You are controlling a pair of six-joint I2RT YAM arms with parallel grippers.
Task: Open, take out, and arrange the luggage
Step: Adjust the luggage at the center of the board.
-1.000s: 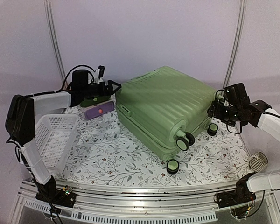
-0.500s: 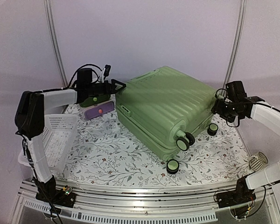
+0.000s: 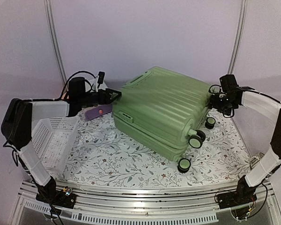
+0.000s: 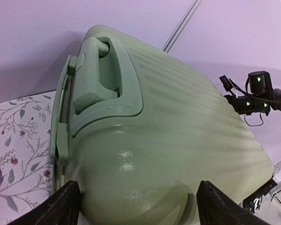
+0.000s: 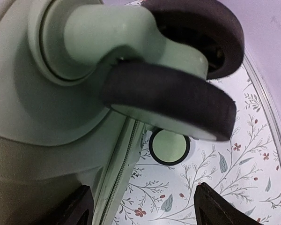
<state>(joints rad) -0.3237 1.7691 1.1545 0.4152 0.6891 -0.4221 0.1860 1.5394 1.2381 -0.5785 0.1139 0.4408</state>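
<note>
The luggage [image 3: 164, 110] is a light-green ribbed suitcase lying flat and closed on the floral cloth, with its black wheels [image 3: 195, 139] toward the front right. My left gripper [image 3: 115, 95] is at its far left corner. In the left wrist view the jaws [image 4: 138, 208] stand open wide, the rounded corner just below the green handle [image 4: 100, 70] between them. My right gripper [image 3: 216, 101] is at the far right wheel corner. It [image 5: 145, 211] is open below a caster wheel [image 5: 178, 93], over the zipper seam [image 5: 124, 164] and the cloth.
A white perforated basket [image 3: 54, 138] leans at the left edge of the table. A small purple box [image 3: 98, 111] lies below the left gripper, next to the suitcase. Curved wall rails [image 3: 54, 42] rise at the back.
The suitcase has shifted, its wheel end swinging right and its left corner moving left. The right gripper moved back to the far wheel corner. The left gripper moved beside the handle corner.
</note>
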